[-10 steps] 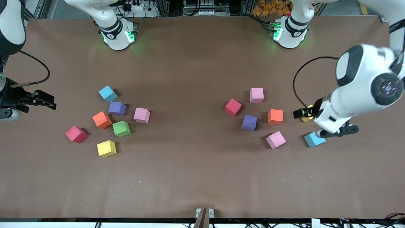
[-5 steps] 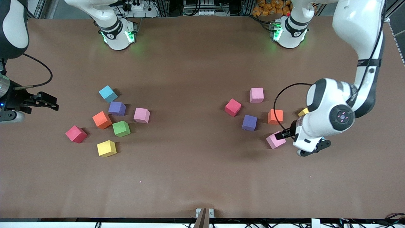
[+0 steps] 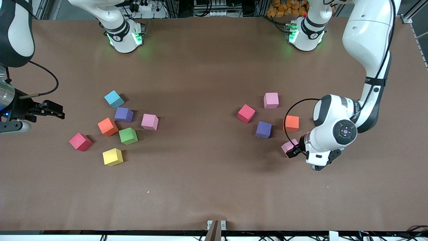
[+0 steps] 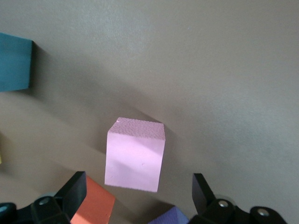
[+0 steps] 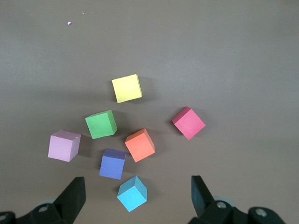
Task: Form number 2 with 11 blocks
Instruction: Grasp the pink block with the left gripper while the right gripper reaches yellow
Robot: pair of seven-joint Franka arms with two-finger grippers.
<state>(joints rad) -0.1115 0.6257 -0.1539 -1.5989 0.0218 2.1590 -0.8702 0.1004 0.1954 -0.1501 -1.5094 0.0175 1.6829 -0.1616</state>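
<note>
Blocks lie scattered in two loose groups on the brown table [image 3: 200,67]; no digit formed yet.

Group at lower-centre left of the front frame: light blue block [image 3: 113,99], purple block [image 3: 123,114], pink block [image 3: 149,122], orange block [image 3: 108,127], green block [image 3: 128,136], red block [image 3: 80,142], yellow block [image 3: 112,157].

Group at centre right: second pink block [image 3: 271,100], second red block [image 3: 246,113], second purple block [image 3: 263,130], second orange block [image 3: 291,123], and a third pink block [image 3: 288,146], partly covered by my left arm.

My left tool [image 4: 138,186] hangs over that third pink block [image 4: 135,154], fingers [image 4: 74,189] spread wide to either side of it, holding nothing. A teal block [image 4: 15,60] sits at the upper left edge of the left wrist view.

My right tool [image 3: 50,110] waits at the middle left edge of the front frame, spread wide, empty; its wrist view looks down on the first group.
</note>
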